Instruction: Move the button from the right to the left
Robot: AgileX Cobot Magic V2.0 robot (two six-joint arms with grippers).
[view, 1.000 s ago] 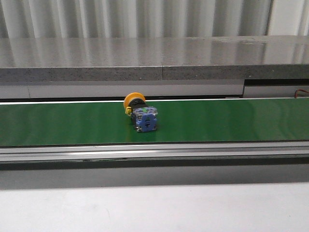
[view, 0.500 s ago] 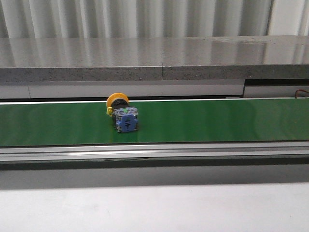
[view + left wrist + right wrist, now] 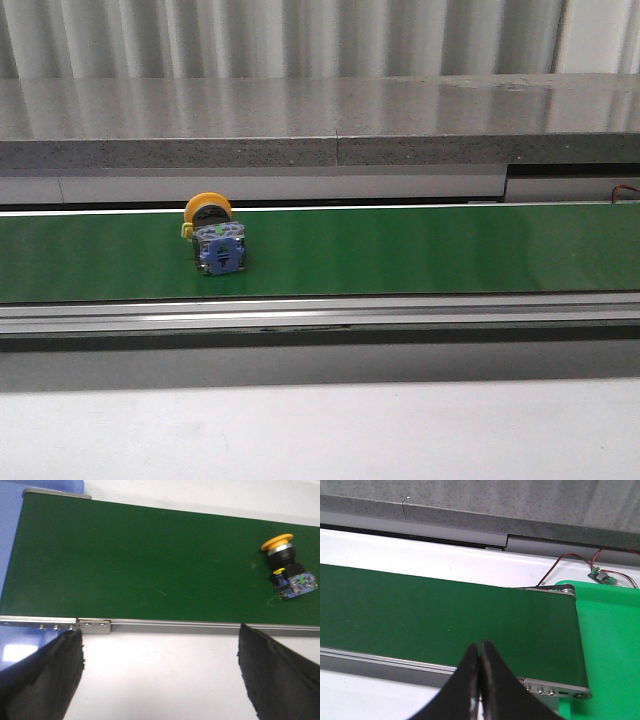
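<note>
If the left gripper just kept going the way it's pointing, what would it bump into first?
Probably the green belt. The left gripper is open and points at a bare stretch of it, past the metal side rail. The button sits off to one side. Depth is hard to judge.

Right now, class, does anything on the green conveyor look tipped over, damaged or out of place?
Only the button: it lies on its side on the green belt, yellow head toward the far edge, blue block toward the camera. No damage or spill shows, and neither gripper touches it.

grey speckled ledge (image 3: 320,125) (glossy) below pale corrugated wall (image 3: 300,35).
</note>
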